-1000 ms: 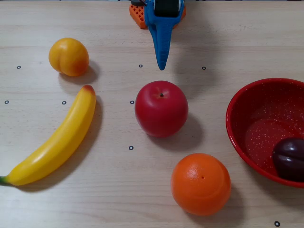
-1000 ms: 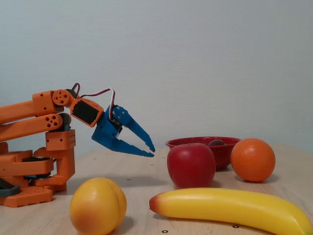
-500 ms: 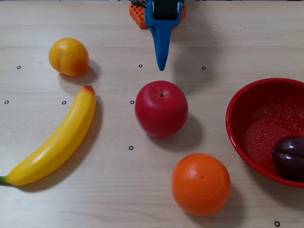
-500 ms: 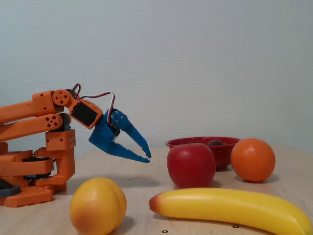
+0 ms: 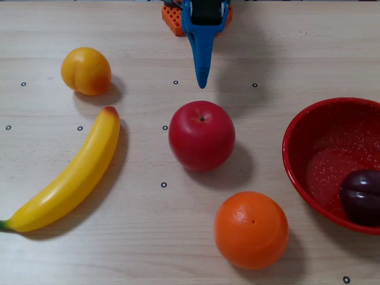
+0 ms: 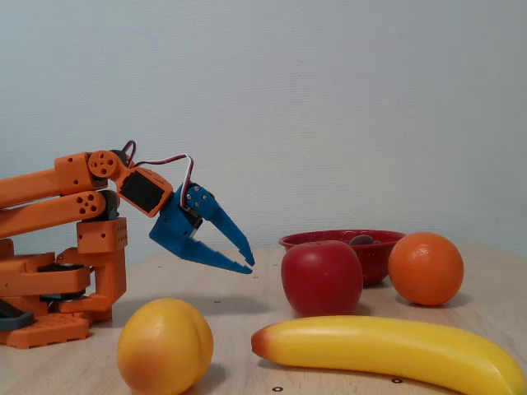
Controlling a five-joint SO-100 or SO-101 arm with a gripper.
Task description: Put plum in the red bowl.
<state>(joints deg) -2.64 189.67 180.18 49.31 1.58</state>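
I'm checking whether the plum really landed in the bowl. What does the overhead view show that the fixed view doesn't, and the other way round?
Only the overhead view shows the red bowl's speckled inside, with the plum lying in it. Only the fixed view shows the orange arm folded back and the gripper shut, empty, above the table. Both show the apple, orange, banana and peach on the table outside the bowl.

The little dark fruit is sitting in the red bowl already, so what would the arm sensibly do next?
Probably just fold back to rest. The plum already lies inside the red bowl, and the gripper hangs shut and empty near the arm's base, short of the apple, touching nothing.
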